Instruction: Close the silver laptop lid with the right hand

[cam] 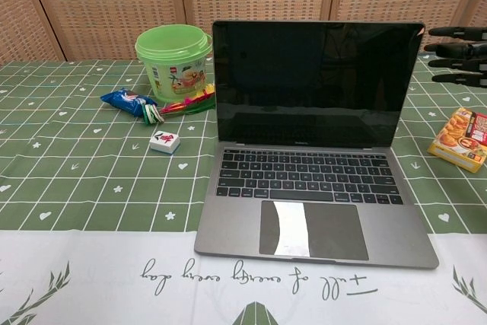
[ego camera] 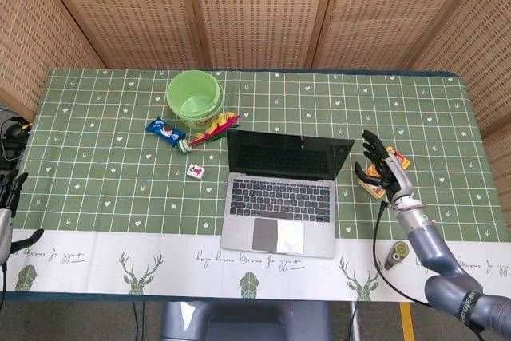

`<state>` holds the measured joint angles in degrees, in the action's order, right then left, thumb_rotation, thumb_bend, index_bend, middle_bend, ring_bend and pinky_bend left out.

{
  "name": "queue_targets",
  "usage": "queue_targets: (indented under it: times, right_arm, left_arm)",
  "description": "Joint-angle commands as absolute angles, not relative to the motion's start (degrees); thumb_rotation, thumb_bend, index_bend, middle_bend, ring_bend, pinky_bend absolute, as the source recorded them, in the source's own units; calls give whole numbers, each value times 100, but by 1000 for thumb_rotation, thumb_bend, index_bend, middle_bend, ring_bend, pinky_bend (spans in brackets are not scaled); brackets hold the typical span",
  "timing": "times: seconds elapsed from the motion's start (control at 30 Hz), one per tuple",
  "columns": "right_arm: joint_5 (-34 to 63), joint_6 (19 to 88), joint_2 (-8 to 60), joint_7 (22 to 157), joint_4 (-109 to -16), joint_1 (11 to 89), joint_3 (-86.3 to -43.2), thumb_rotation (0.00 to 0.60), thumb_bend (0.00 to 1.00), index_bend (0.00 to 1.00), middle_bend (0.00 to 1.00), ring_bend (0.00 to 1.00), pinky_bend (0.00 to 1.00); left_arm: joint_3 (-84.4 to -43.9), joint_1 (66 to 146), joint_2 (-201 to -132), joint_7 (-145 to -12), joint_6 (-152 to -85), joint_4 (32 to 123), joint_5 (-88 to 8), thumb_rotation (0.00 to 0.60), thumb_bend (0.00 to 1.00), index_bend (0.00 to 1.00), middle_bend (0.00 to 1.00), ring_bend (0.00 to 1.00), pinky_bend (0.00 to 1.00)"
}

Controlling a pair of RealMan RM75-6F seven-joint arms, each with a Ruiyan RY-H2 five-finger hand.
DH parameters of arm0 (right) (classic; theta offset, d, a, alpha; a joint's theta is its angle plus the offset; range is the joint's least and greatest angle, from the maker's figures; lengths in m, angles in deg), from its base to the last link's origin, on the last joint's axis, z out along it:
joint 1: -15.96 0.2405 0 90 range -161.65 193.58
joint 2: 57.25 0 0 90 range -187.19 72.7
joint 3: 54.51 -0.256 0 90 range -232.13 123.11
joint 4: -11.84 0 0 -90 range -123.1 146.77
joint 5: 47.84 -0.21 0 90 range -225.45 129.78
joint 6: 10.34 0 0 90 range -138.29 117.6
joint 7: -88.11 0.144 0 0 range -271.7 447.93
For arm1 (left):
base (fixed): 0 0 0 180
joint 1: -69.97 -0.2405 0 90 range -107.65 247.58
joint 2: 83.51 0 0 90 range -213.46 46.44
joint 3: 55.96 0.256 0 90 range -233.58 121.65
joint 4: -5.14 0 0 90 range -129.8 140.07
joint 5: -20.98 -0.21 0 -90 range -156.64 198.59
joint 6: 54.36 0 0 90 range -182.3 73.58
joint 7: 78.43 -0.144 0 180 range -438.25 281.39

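The right hand's fingers [ego camera: 369,143] are spread apart and hold nothing; in the chest view they reach in from the right edge as dark tips [cam: 445,33] level with the top of the screen, just beside its upper right corner and apart from it. The right hand [ego camera: 382,169] hangs above the surface [ego camera: 104,197] a little to the right of the silver laptop [ego camera: 279,192], partly in front of an orange snack box [ego camera: 397,159] that lies flat on the green checked cloth. Its arm runs down toward the lower right corner of the head view.

The silver laptop sits near the middle of the surface, close to the front edge, with its lid [cam: 316,85] open and upright, the screen dark, the keyboard and trackpad bare.

To the left of the laptop lies a small white tile [ego camera: 196,171], and behind it a blue snack packet [ego camera: 164,129] next to a bundle of red, yellow and green sticks [ego camera: 214,128]. A green plastic bucket [ego camera: 195,95] stands just behind these.

The left hand [ego camera: 8,197] shows at the far left edge of the head view, off the side of the surface, its dark fingers loosely apart with nothing in them.
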<state>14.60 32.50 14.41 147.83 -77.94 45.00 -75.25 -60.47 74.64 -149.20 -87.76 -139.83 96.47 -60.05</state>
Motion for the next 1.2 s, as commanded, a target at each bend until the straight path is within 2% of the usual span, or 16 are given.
queue_targets:
  times: [0.03,0.23,0.33,0.5,1.13,1.2]
  right_arm:
    - [1492,3201,1522,14808,-7722,4548,-7574,600,681,64,0,0,0]
    - [1580,3159,1619,14859,-7697,4608,-7666,600,681,112,3,0,0]
    - [1642,3172,1620,14854,-7752,4609,-7693,600,681,164,53,4,22]
    - [1751,3236,1615,14788,-7893,4591,-7694,600,681,235,144,76,96]
    - [2223,3317,1458,15090,-8249,4432,-7669,600,673,306,242,185,193]
    - [2346,3365,1429,15163,-8315,4383,-7626,552,670,321,261,205,211]
  left_arm:
    - [-6046,7469,-14925,-8776,-13967,9636,-5992,600,0,0,0,0,0]
    - [-6049,7487,-14931,-8770,-13907,9610,-5945,600,0,0,0,0,0]
    - [-6052,7495,-14934,-8769,-13883,9600,-5925,600,0,0,0,0,0]
    - [-6039,7507,-14941,-8777,-13852,9597,-5924,600,0,0,0,0,0]
    - [-6031,7488,-14912,-8768,-13938,9639,-5987,600,0,0,0,0,0]
    - [-6022,7486,-14914,-8779,-13946,9639,-6004,600,0,0,0,0,0]
